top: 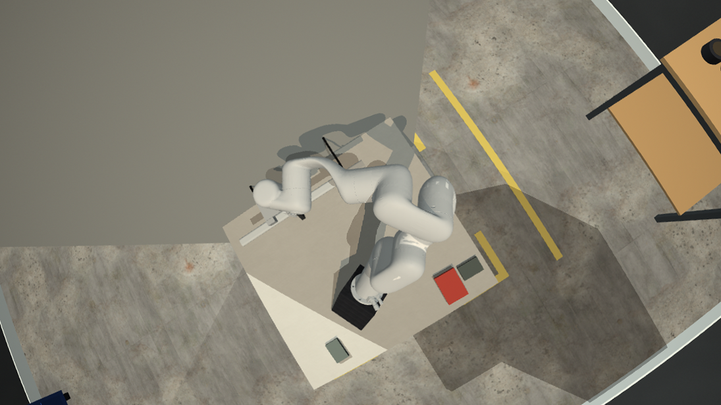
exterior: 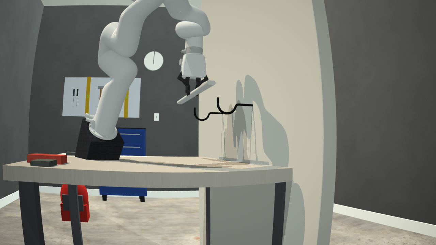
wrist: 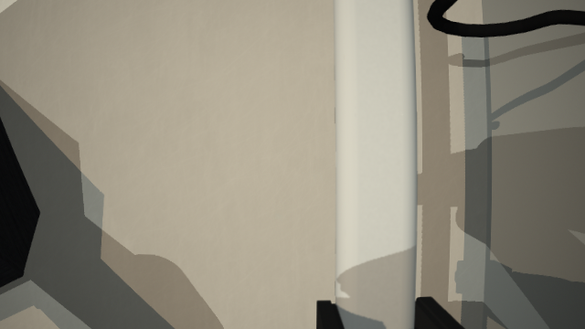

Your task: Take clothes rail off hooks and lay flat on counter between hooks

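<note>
My gripper (exterior: 192, 88) is shut on the pale clothes rail (exterior: 196, 92) and holds it in the air, above the two black wall hooks (exterior: 223, 109) and a little out from the wall. The rail is clear of both hooks. In the wrist view the rail (wrist: 376, 151) runs straight up the frame between my two black fingertips, with one black hook (wrist: 498, 23) off to its right at the top. From above, my arm hides only the middle of the rail (top: 316, 191). The beige counter (exterior: 152, 166) lies well below.
A red block (exterior: 47, 157) and a dark grey block (exterior: 43, 162) lie at the counter's far left, near my black base (exterior: 98, 145). Another grey block (top: 337, 349) lies near the counter's back left corner. The wall (exterior: 259, 76) stands close behind the hooks.
</note>
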Motion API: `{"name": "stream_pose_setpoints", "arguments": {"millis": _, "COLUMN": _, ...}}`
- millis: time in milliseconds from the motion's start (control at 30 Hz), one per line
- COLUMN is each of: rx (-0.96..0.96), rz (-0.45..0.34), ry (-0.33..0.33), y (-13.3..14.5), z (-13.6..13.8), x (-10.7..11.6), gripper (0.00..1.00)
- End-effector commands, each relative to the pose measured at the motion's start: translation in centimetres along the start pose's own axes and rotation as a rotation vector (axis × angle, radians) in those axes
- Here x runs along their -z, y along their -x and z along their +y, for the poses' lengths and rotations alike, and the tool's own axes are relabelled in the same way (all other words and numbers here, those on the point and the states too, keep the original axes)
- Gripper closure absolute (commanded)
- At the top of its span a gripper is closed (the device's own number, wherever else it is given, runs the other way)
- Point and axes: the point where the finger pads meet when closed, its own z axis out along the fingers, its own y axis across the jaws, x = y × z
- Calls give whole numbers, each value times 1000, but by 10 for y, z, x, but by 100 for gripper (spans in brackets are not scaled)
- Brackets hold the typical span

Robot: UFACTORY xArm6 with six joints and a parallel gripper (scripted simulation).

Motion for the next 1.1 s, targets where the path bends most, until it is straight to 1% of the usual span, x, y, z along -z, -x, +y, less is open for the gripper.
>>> {"name": "stream_pose_setpoints", "arguments": {"millis": 0, "rx": -1, "rz": 3, "ry": 3, "y": 6, "z": -15, "x": 2, "gripper": 100}}
{"name": "stream_pose_setpoints", "arguments": {"millis": 200, "rx": -1, "rz": 3, "ry": 3, "y": 13, "z": -33, "x": 2, "gripper": 100}}
{"name": "stream_pose_setpoints", "arguments": {"millis": 267, "rx": -1, "rz": 3, "ry": 3, "y": 13, "z": -33, "x": 2, "gripper": 100}}
{"name": "stream_pose_setpoints", "arguments": {"millis": 433, "rx": -1, "rz": 3, "ry": 3, "y": 18, "z": -48, "x": 2, "gripper": 100}}
{"name": "stream_pose_setpoints", "arguments": {"millis": 1000, "rx": -1, "rz": 3, "ry": 3, "y": 18, "z": -48, "x": 2, "gripper": 100}}
{"name": "stream_pose_setpoints", "arguments": {"millis": 1067, "rx": -1, "rz": 3, "ry": 3, "y": 18, "z": -48, "x": -2, "gripper": 100}}
